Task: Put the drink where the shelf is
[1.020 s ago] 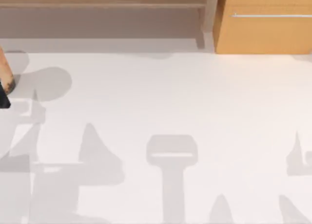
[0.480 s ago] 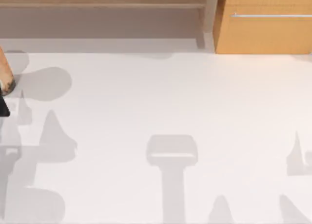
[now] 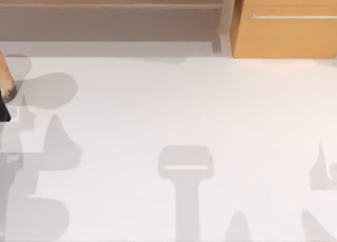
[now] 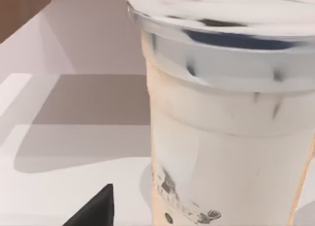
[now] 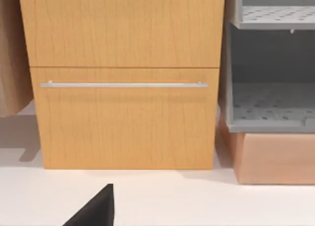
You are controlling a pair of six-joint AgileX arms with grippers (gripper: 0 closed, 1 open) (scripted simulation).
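The drink (image 3: 4, 76) shows as an orange-tan sliver at the table's far left edge. In the left wrist view it is a tall cup (image 4: 221, 137) of pale milky liquid with a clear domed lid, standing upright on the white table very close to the camera. A dark part of my left gripper (image 3: 4, 111) sits just in front of the drink, and its black tip (image 4: 96, 211) lies beside the cup's base. The shelf (image 3: 105, 5), long and of light wood, runs along the back left. My right gripper (image 5: 96, 209) faces the cabinet.
An orange-wood cabinet (image 3: 287, 26) with a silver bar handle (image 5: 123, 84) stands at the back right, next to the shelf's pale post (image 3: 226, 20). A grey perforated rack (image 5: 273, 63) on a wooden block stands beside the cabinet. Arm shadows lie across the white table (image 3: 174, 105).
The left arm's shadow has slid toward the table's left edge. The dark gripper part by the drink has shifted slightly. The drink stays where it was.
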